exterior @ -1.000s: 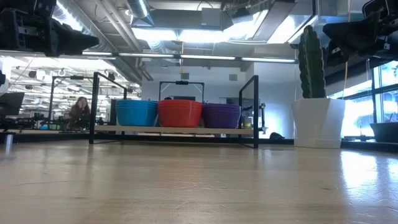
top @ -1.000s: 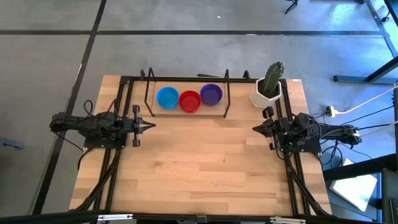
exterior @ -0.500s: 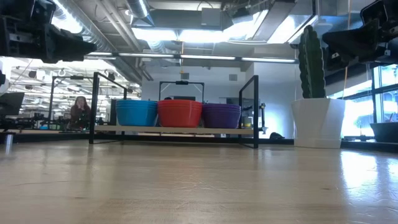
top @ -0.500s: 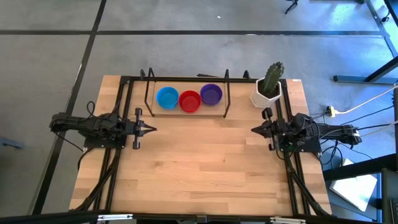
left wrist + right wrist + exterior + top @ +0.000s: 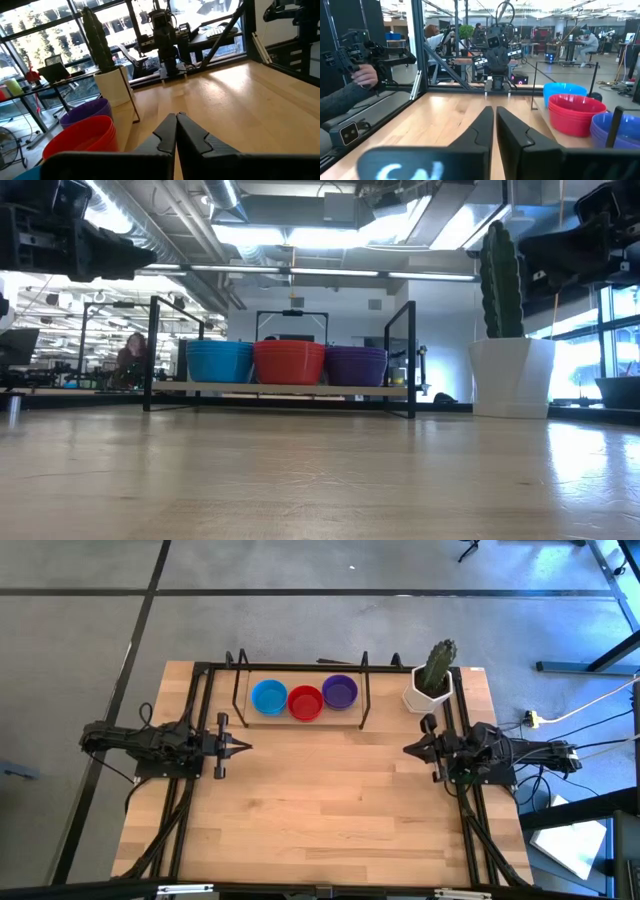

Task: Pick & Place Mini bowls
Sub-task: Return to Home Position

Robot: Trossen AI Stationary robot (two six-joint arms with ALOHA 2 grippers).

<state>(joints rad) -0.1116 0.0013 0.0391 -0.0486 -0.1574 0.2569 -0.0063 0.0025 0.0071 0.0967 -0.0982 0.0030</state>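
Note:
Three stacks of mini bowls stand side by side on a black rack's shelf at the table's far edge: blue (image 5: 269, 697), red (image 5: 305, 702) and purple (image 5: 340, 692). In the low view they show as the blue stack (image 5: 219, 362), red stack (image 5: 289, 362) and purple stack (image 5: 356, 366). My left gripper (image 5: 245, 747) hovers shut above the table's left side, pointing right. My right gripper (image 5: 407, 749) hovers shut at the right side, pointing left. Both are nearer than the rack and well above the wood. In the wrist views the left gripper (image 5: 176, 117) and right gripper (image 5: 494, 109) have their fingers together.
A white pot with a green cactus (image 5: 430, 685) stands at the far right corner, beside the rack's right post (image 5: 363, 700). Black frame rails (image 5: 190, 740) run along both table sides under the arms. A person's hand (image 5: 365, 75) holding a device shows beyond the table's near side.
My right gripper has sunk a little, staying shut. My left gripper has barely shifted. The bowls have not moved.

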